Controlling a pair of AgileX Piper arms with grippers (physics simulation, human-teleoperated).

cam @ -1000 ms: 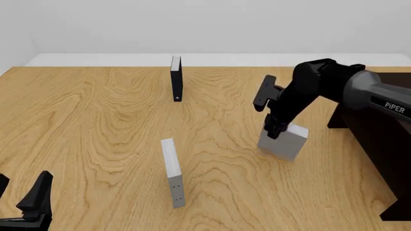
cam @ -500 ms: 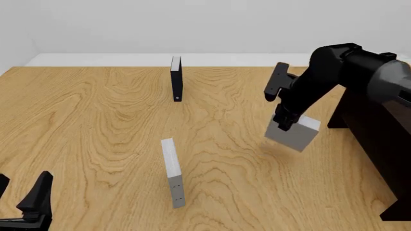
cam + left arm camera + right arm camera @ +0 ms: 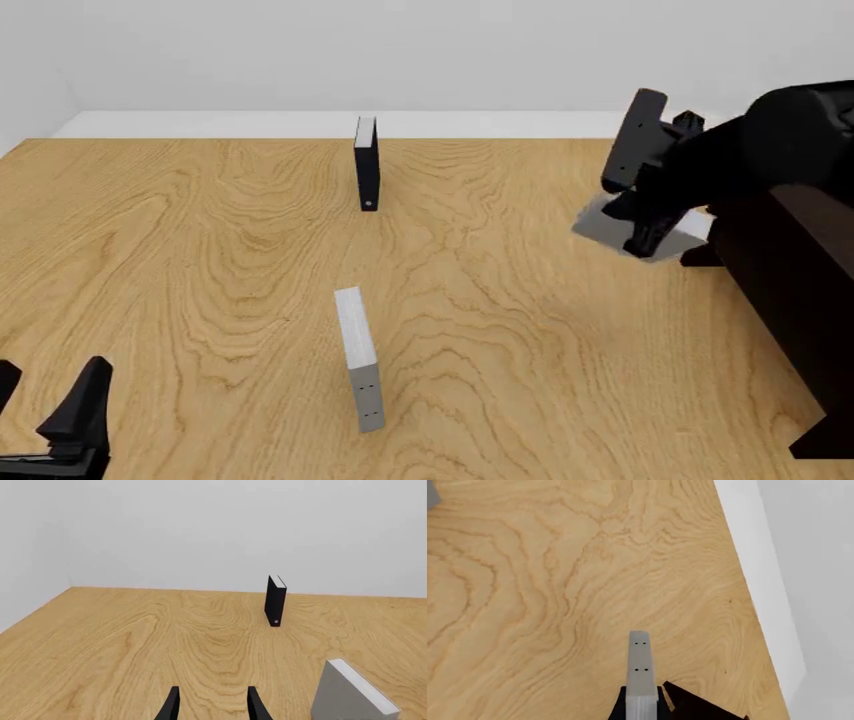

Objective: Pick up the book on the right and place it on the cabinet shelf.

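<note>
Book (image 3: 627,226) clamped in right gripper (image 3: 646,222), aloft just beside cabinet (image 3: 787,270) edge, bare table (image 3: 534,340) beneath; left gripper (image 3: 212,706) open

A light wooden desk (image 3: 200,230) with bold swirling grain is seen filling the view. It is backed by a plain pale grey wall (image 3: 400,50), and even, soft lighting is cast throughout.
</note>
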